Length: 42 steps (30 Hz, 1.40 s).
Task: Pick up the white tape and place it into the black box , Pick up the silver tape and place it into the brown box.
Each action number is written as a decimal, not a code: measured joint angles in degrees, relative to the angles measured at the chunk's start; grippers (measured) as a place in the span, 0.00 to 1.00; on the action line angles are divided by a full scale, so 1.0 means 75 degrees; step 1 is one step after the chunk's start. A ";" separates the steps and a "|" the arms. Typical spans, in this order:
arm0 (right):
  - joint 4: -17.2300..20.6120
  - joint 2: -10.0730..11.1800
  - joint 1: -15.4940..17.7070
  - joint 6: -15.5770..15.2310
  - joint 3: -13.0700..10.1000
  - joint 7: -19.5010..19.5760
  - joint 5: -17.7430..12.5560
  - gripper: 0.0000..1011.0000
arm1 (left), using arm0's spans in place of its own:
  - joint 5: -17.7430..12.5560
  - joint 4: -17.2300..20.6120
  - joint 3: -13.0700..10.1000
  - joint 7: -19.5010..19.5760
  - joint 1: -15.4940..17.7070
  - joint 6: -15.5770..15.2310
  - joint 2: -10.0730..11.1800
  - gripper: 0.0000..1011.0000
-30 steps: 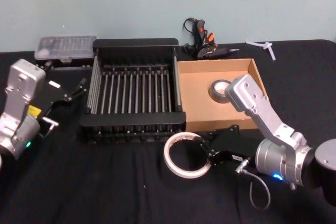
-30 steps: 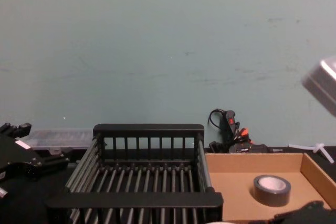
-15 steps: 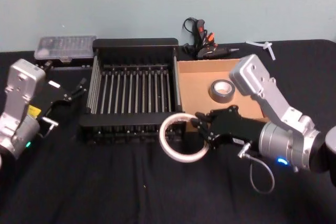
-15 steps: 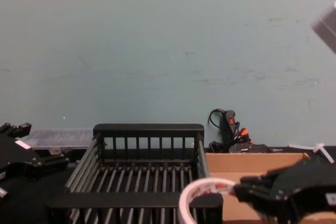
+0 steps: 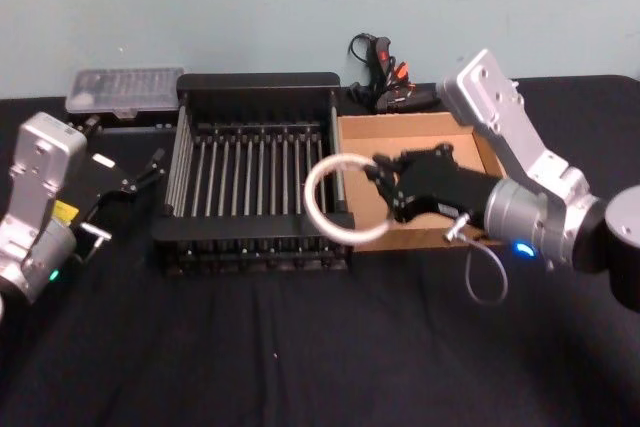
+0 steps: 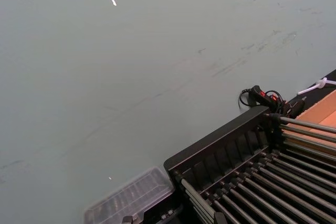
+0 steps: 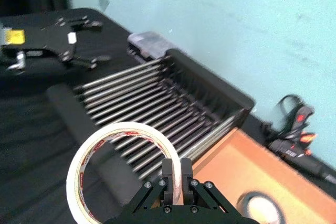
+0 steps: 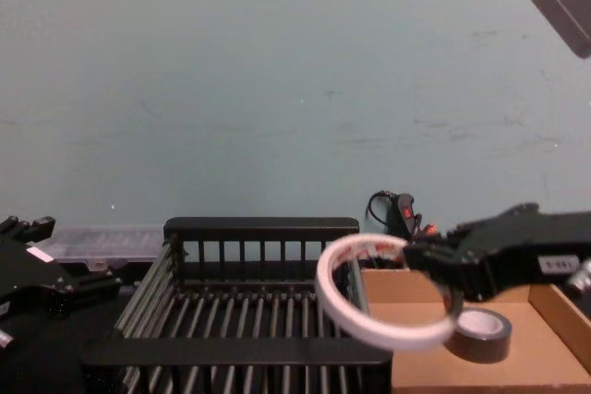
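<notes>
Right gripper (image 5: 378,175) at frame centre, clamped on white tape (image 5: 322,199), raised over black box (image 5: 255,83) right rim. Left gripper (image 5: 150,169) parked far left, fingers open.

No lettering can be read: red print rings the inside of the white tape (image 7: 122,169), and a yellow label on the left arm (image 5: 64,211) is illegible.

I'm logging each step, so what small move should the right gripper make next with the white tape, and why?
Probably carry it a little farther toward the robot's left before letting go. The right gripper holds the white tape lifted over the black box's right wall, next to the brown box, not yet over the slatted floor.
</notes>
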<state>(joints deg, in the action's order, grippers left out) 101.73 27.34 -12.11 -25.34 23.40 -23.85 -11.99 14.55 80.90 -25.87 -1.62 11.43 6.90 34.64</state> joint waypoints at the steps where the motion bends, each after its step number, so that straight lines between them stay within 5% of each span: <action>1: -0.0142 -0.0059 -0.0110 0.0105 0.0017 0.0036 0.0038 0.10 | 0.0000 0.0000 0.0001 0.0000 0.0000 0.0000 0.0000 0.99; 24: -0.3273 -0.1542 -0.2300 0.1787 0.0744 -0.0055 0.0837 0.10 | 0.0000 0.0000 0.0001 0.0000 0.0000 0.0001 0.0001 0.99; 42: -0.5688 -0.2604 -0.3215 0.2321 0.1141 -0.0229 0.1085 0.10 | 0.0000 0.0000 0.0000 0.0000 -0.0001 0.0000 0.0000 0.99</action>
<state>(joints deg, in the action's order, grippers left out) 59.07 7.81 -36.22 -7.93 31.95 -25.57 -3.85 14.54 80.90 -25.86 -1.62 11.43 6.91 34.65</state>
